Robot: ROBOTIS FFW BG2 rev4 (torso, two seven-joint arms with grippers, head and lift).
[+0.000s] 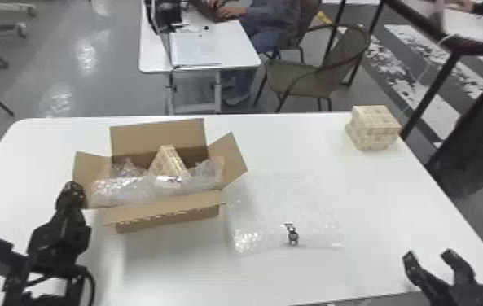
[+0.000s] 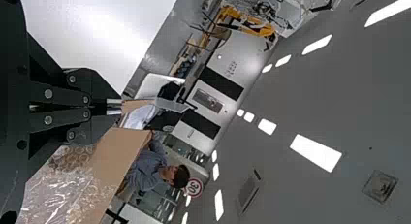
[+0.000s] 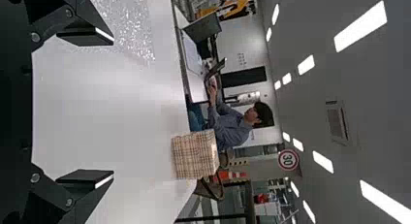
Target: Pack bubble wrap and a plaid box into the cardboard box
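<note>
Brown cardboard box (image 1: 165, 207), cream-and-tan plaid box (image 1: 374, 126), white table (image 1: 387, 195).

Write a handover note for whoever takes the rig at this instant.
Left gripper: shut, by the cardboard box's left flap.
Right gripper: open and empty, over the table's near right part.
Done: bubble wrap and one tilted plaid box are in the cardboard box, flaps up.
Left, probably: second plaid box, at the table's far right corner, and flat sheet of bubble wrap right of the cardboard box.
</note>
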